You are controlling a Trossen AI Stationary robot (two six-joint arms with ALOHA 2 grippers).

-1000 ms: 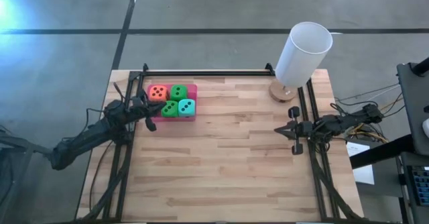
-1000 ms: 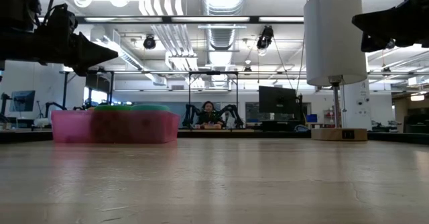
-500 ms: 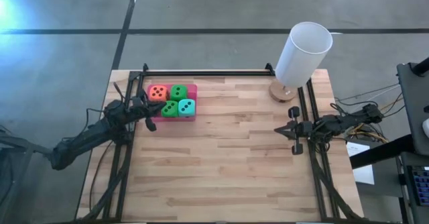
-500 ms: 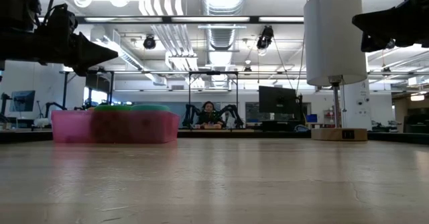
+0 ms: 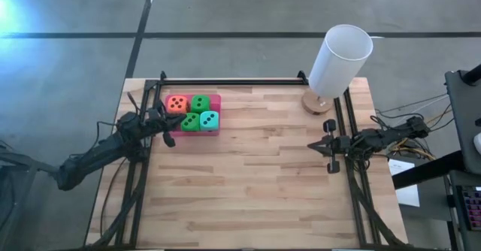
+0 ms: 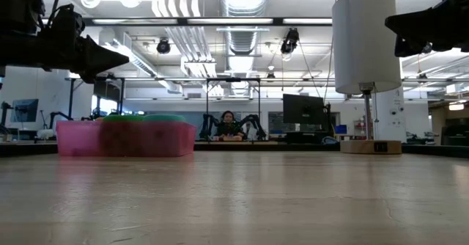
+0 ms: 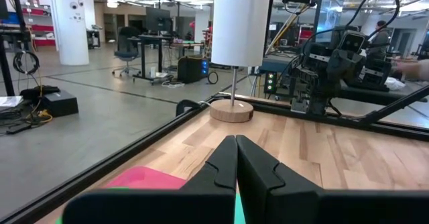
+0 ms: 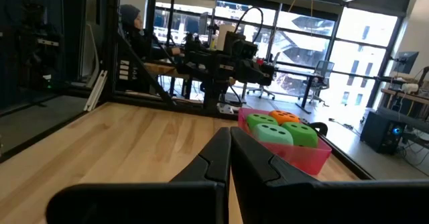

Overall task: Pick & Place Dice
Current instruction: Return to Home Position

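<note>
Four dice sit packed in a shallow pink tray [image 5: 216, 114] near the table's far left corner: orange [image 5: 177, 104], green [image 5: 200, 103], green [image 5: 190, 122] and teal [image 5: 210, 119]. From the right wrist view the tray [image 8: 315, 155] shows with green dice [image 8: 271, 131] and the orange one [image 8: 283, 117] on top. My left gripper [image 5: 171, 135] hangs shut over the tray, above the dice. My right gripper [image 5: 322, 146] hovers shut at the right edge, far from the dice.
A white cylindrical lamp [image 5: 338, 59] on a round wooden base [image 5: 316, 103] stands at the far right corner. Black frame rails [image 5: 233, 81] run along the far edge and both sides. The table's middle and near part is bare wood [image 5: 255, 183].
</note>
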